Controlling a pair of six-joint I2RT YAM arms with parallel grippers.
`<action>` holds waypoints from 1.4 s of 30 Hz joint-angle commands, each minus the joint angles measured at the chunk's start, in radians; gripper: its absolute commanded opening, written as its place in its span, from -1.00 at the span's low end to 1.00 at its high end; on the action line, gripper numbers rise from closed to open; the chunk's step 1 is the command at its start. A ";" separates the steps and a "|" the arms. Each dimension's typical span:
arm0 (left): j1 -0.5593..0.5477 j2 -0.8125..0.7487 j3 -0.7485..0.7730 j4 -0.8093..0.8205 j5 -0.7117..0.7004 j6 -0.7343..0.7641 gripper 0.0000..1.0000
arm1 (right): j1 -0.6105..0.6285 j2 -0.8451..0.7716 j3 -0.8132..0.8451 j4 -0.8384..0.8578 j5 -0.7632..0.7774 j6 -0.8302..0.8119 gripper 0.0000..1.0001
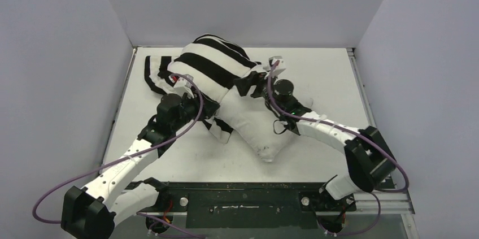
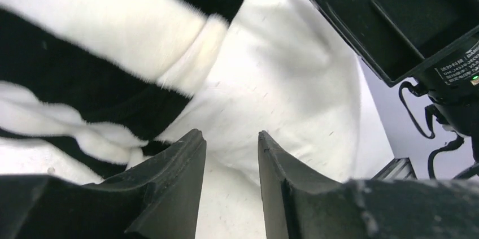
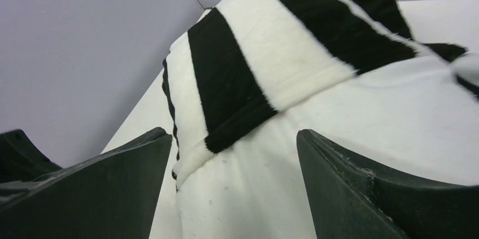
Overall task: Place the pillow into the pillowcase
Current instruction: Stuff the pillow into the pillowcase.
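Left gripper (image 1: 182, 83) sits at the near edge of the pillowcase (image 1: 212, 64) in the top view; right gripper (image 1: 261, 81) sits at its right edge. The pillow (image 1: 254, 129) lies diagonally on the table (image 1: 316, 154), far half inside the striped pillowcase, near corner bare.

Left wrist view: fingers (image 2: 169, 182) stand slightly apart, pinching nothing; striped hem upper left, bare pillow beyond, right arm (image 2: 395, 24) upper right.

Right wrist view: fingers (image 3: 361, 194) are spread wide and empty, with the pillowcase hem crossing the pillow just beyond them.
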 commanded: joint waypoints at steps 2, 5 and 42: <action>-0.001 0.003 0.172 -0.113 -0.051 0.116 -0.22 | -0.160 -0.182 -0.022 -0.280 -0.334 -0.041 0.72; -0.002 0.097 0.265 -0.084 -0.063 0.204 -0.17 | -0.284 -0.215 0.017 -0.362 -0.445 -0.094 0.80; -0.319 0.644 0.884 0.089 -0.119 0.395 -1.00 | -0.263 0.280 0.180 0.476 -0.674 0.381 -0.86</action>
